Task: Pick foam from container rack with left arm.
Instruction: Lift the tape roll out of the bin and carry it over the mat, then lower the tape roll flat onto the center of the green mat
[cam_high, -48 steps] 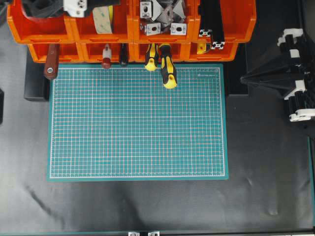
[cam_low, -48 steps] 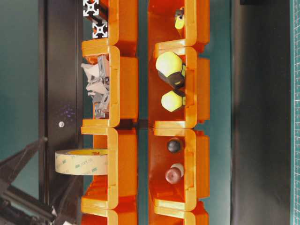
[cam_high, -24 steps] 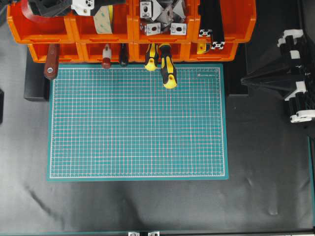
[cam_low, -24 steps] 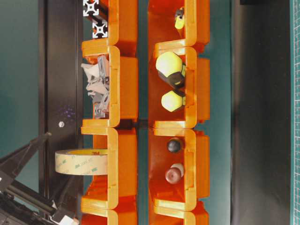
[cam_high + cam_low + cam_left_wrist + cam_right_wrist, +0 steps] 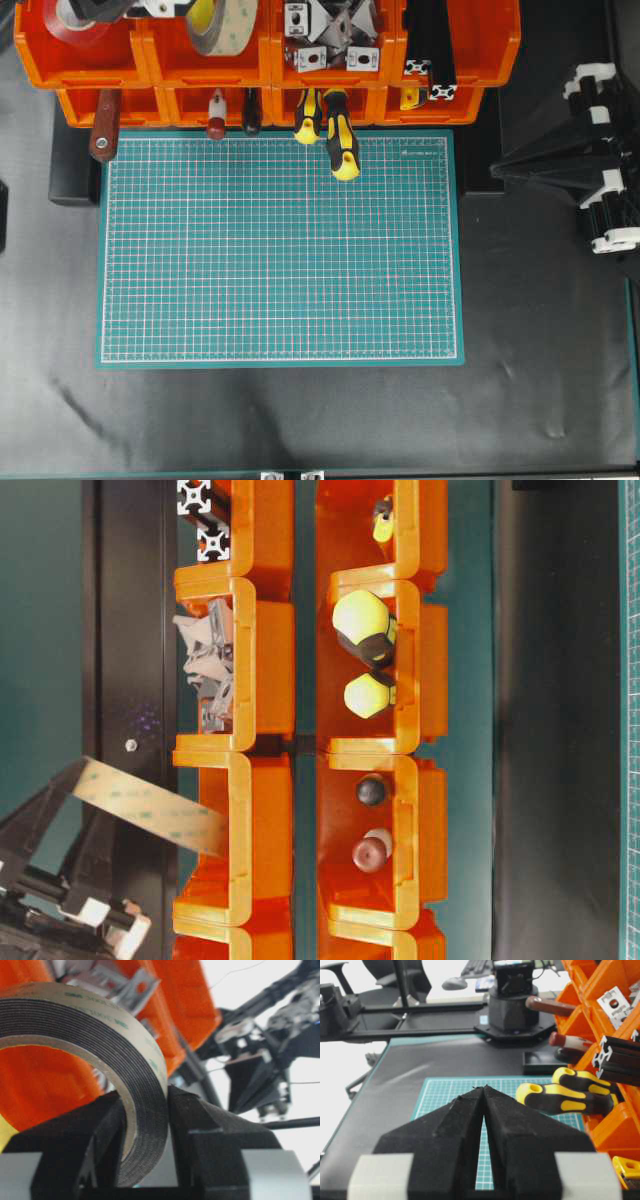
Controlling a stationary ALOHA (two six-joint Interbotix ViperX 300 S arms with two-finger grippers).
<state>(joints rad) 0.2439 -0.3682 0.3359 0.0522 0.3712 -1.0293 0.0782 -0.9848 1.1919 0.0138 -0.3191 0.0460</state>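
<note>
Foam (image 5: 125, 1060) is sitting tilted at the back row of the container rack (image 5: 270, 60), its wall pinched between the two fingers of the left gripper (image 5: 145, 1135), one finger pressing inside the ring and the other outside, so the jaws are closing narrowly on the roll's edge, likely because that thin wall is the easiest place to grab. Well clear of the rack, the right gripper (image 5: 484, 1091) is resting with its tips touching and holding nothing, keeping out of the way.
</note>
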